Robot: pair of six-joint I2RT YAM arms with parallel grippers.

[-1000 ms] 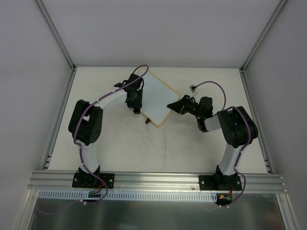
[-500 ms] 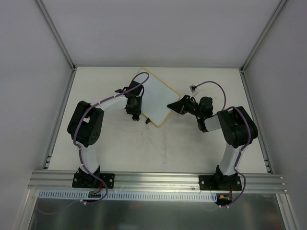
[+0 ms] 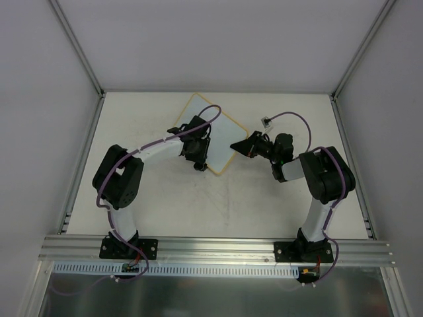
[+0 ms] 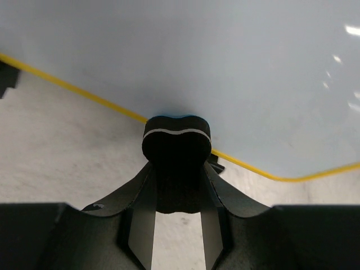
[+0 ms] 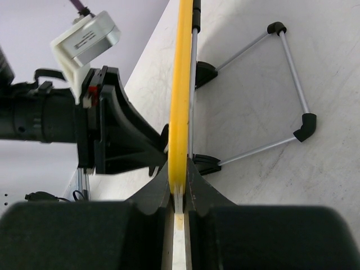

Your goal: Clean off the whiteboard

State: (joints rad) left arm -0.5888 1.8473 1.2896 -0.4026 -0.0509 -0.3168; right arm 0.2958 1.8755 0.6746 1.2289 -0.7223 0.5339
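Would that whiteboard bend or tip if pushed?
Probably stiff: the whiteboard shows a straight yellow rim where the right hand pinches it. Likely light, being so thin. Unheld, it might slide or tip on its wire stand under the black pad in the left hand.

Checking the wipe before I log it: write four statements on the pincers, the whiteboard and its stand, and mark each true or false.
1. The right pincer clamps the whiteboard by its yellow rim. True.
2. The left pincer is empty. False: it grips a black eraser near the board's yellow rim.
3. The board face around the eraser carries dark writing. False: it looks blank there.
4. A wire stand with black caps rests on the table on the side of the board away from the left pincer. True.
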